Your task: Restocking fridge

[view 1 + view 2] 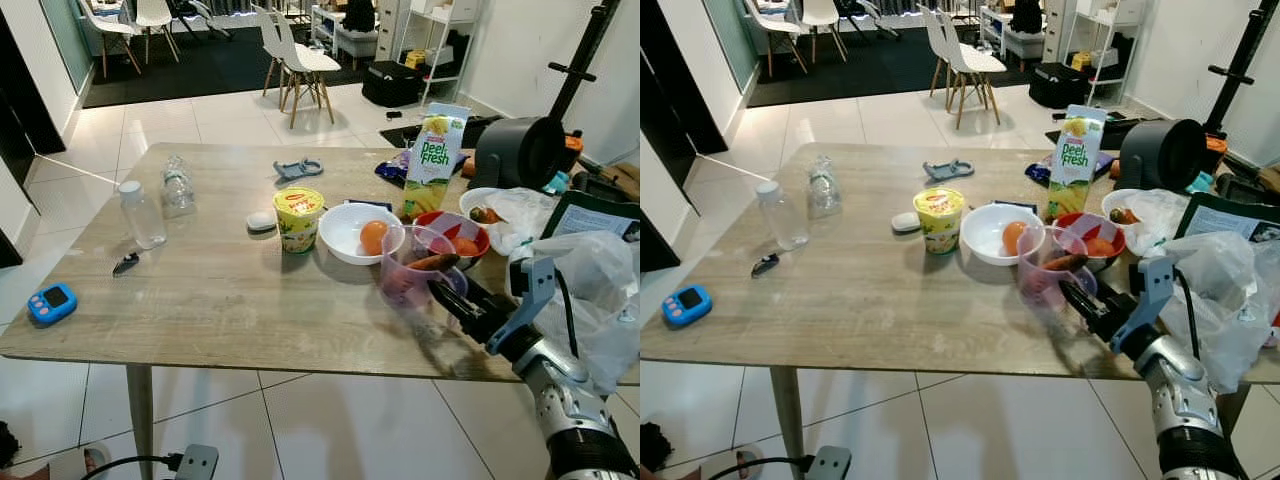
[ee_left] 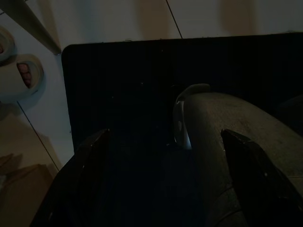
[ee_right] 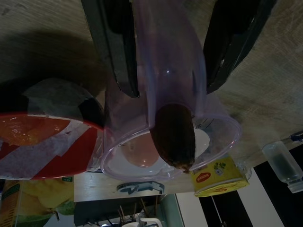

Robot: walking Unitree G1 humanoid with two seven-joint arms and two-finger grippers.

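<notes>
A clear purple-tinted plastic jug [image 1: 410, 265] stands on the wooden table [image 1: 220, 300] near its right front edge, with a brown sausage-like piece [image 3: 174, 135] leaning inside. My right gripper [image 1: 447, 295] reaches in from the right at table height. Its black fingers [image 3: 116, 47] are open on either side of the jug's handle side; one finger looks close against the plastic, the other stands apart. Behind the jug are a white bowl [image 1: 340, 240] holding an orange ball [image 1: 372, 236], a red bowl [image 1: 478, 238], a yellow noodle cup [image 1: 298, 218] and a juice carton [image 1: 432, 160]. My left gripper [image 2: 165, 156] hangs low in the dark, open.
Two clear bottles [image 1: 142, 213] [image 1: 177, 183] stand at the table's left, with a blue timer [image 1: 52, 302] at the left front corner. White plastic bags [image 1: 590, 280] and a black round appliance [image 1: 520, 150] crowd the right side. A person's sandalled foot [image 2: 21, 75] is on the tiled floor.
</notes>
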